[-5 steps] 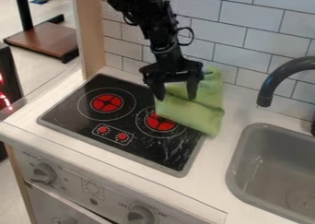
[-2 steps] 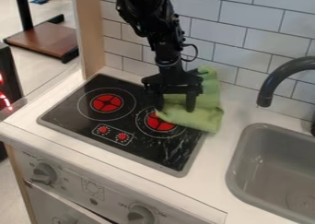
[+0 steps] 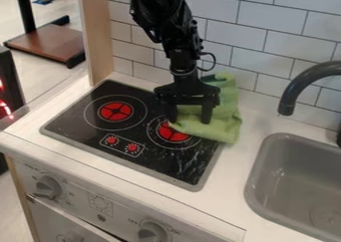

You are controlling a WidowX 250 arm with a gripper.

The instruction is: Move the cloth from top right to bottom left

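My black two-finger gripper (image 3: 188, 120) points down over the left part of the crumpled light-green fabric cloth (image 3: 225, 129), fingers spread apart with no grip on it. Most of the cloth lies to the right of the gripper and behind it in view, its long axis running from near the white tiled wall (image 3: 266, 44) towards the front, over the black stovetop's (image 3: 73, 119) right side and onto the white desk (image 3: 226, 171); I judge that closing here would catch its left portion, ready for bottom left

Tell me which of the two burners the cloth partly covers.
The burner nearer the sink: the cloth overlaps its ring, while the other burner is uncovered.
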